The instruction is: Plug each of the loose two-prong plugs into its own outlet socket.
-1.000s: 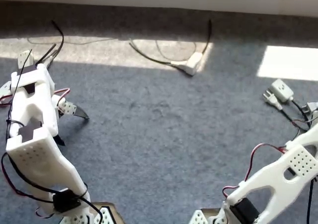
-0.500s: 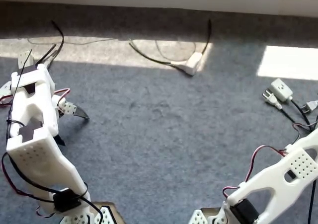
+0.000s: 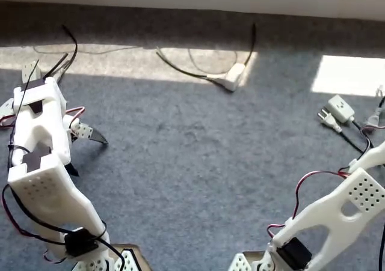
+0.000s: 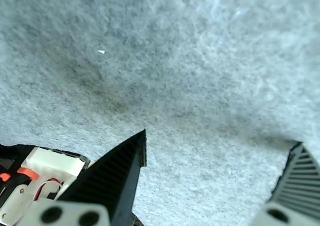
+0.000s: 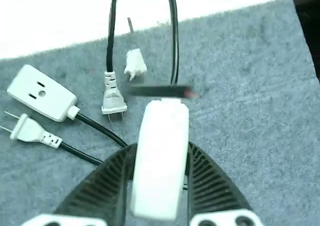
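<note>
My right gripper is shut on a white outlet block whose black cord runs away from it. Beyond it on the grey carpet lie a white outlet socket, a white two-prong plug beside it, and a second plug on a black cord. In the high view the socket and plug lie at the right, near the right arm. Another white socket with a cord lies at the back middle. My left gripper stands open over bare carpet, its fingers wide apart.
A small white piece lies by the cords. Thin black cables trail at the back left. Sunlit patches cross the carpet. The wide middle of the carpet is bare.
The right arm has risen, and the cord and plug at the far right edge have shifted farther back. The left arm has not moved.
</note>
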You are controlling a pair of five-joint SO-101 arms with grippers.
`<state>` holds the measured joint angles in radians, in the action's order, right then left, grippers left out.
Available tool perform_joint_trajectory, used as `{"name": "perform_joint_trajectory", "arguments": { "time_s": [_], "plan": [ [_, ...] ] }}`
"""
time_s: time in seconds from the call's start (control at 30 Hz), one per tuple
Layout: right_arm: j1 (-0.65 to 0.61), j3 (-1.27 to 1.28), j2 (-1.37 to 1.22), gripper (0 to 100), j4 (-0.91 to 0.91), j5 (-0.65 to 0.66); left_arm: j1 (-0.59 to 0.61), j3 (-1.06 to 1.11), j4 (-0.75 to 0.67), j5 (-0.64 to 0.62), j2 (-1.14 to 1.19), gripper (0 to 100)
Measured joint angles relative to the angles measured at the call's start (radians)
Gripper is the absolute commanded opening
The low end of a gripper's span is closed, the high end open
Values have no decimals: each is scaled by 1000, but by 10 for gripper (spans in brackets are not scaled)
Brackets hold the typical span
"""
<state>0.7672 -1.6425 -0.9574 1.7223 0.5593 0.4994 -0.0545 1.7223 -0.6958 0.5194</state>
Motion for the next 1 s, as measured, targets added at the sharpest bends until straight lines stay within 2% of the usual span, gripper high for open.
{"name": "perform_joint_trajectory", "arguments": {
  "time_s": [0.37,0.63,0.8,1.0],
  "plan": [
    [-21,-5,184,49,2,-51,0,0,0,0,0,418],
    [-37,-5,270,49,3,-351,0,0,0,0,0,418],
    [-137,54,417,49,3,-483,0,0,0,0,0,418],
    [-331,437,764,49,3,-592,0,0,0,0,0,418]
  ]
}}
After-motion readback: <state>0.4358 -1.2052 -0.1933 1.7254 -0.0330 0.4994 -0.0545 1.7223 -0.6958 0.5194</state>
